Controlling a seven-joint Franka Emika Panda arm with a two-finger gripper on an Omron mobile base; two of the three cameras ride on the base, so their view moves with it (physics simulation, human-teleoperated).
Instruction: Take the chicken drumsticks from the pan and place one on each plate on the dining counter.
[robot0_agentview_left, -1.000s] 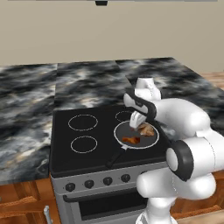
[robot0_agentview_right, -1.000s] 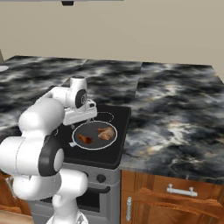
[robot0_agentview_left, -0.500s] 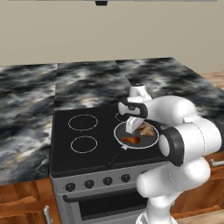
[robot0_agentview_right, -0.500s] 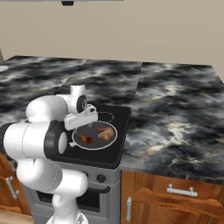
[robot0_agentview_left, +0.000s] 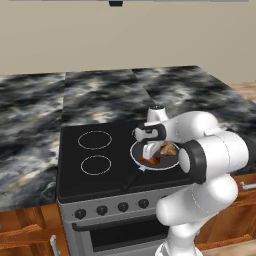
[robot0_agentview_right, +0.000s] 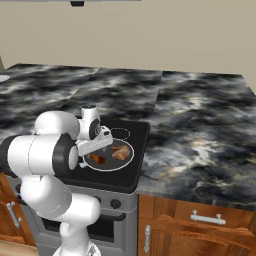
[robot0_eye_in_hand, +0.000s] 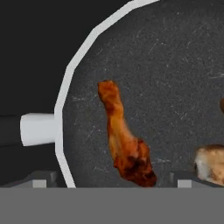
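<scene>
The dark pan sits on the black cooktop's front right burner, its pale rim curving through the hand view. Two chicken drumsticks lie in it. The reddish-brown drumstick lies near the handle side. The paler drumstick lies beside it. My gripper hangs low over the pan, open, with its fingertips either side of the reddish drumstick's fat end. The marble dining counter surrounds the cooktop. Whether any of a plate is in view can't be told.
The pan's black handle points toward the stove's front. Two white burner rings mark the cooktop's left half. Wood cabinets stand below the counter. A pale sliver lies at the counter's far left edge, too small to tell.
The arm has folded down and the gripper has dropped from above the pan to just over the reddish drumstick. Its jaws stayed open. Pan and drumsticks have not moved.
</scene>
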